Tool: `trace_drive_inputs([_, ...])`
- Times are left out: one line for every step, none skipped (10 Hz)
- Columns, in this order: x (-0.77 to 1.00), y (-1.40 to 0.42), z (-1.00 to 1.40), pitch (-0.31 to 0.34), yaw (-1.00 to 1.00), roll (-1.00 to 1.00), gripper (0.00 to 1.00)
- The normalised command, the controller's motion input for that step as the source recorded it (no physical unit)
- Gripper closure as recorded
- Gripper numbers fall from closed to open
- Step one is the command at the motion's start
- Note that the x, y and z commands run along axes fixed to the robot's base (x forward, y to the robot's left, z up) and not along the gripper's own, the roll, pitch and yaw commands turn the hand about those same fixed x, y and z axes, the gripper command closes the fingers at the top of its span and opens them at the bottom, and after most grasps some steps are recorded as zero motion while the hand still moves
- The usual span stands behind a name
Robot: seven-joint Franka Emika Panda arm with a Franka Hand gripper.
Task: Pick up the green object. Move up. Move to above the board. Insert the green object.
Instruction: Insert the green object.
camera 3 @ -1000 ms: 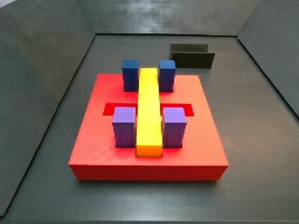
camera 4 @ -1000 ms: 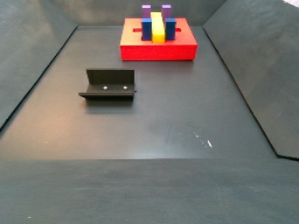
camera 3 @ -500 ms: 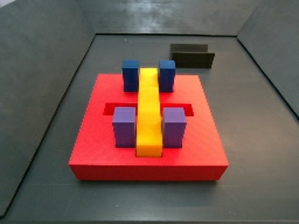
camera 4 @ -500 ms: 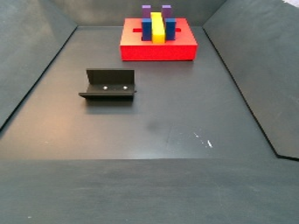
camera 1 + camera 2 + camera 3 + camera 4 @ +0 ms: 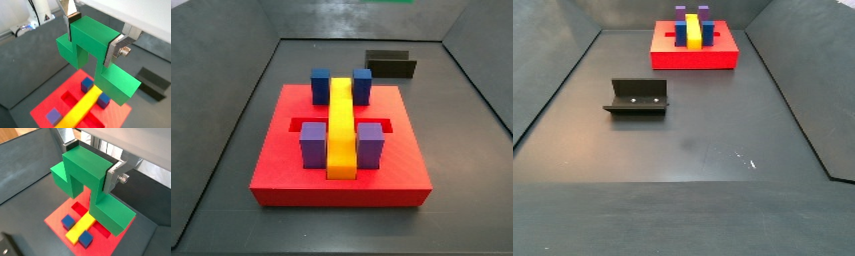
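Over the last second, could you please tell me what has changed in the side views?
Almost nothing. A thin strip of green has appeared at the top edge of a side view; it may be the green object, which both wrist views show clamped in the claw high above the board. The board's blocks, yellow bar and fixture are unmoved.

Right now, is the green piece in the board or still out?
Out: the end effector grips the green piece in the air above the board.
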Motion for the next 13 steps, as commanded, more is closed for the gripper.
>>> trace_drive_inputs([0.63, -0.58, -0.35, 0.016, 0.0, 0.38, 1.0])
trace_drive_inputs([0.61, -0.54, -0.37, 0.05, 0.0, 0.42, 1.0])
trace_drive_inputs([0.55, -0.54, -0.42, 0.044, 0.0, 0.41, 1.0])
trace_drive_inputs([0.54, -0.39, -0.46, 0.0, 0.0, 0.24, 1.0])
trace_drive_inputs([0.41, -0.27, -0.41, -0.023, 0.0, 0.14, 1.0])
trace_drive_inputs([0.17, -0.12, -0.21, -0.004, 0.0, 0.05, 1.0])
trace_drive_inputs([0.0, -0.03, 0.0, 0.0, 0.0, 0.02, 1.0])
trace_drive_inputs([0.11, 0.0, -0.05, 0.0, 0.0, 0.0, 1.0])
trace_drive_inputs([0.26, 0.0, -0.38, 0.0, 0.0, 0.05, 1.0])
trace_drive_inputs([0.29, 0.0, -0.67, 0.0, 0.0, 0.11, 1.0])
trace_drive_inputs([0.26, 0.0, -0.79, 0.0, 0.0, 0.09, 1.0])
trace_drive_inputs([0.25, 0.0, -0.69, 0.0, 0.0, 0.08, 1.0])
trace_drive_inputs([0.1, 0.0, -0.65, 0.0, 0.0, 0.03, 1.0])
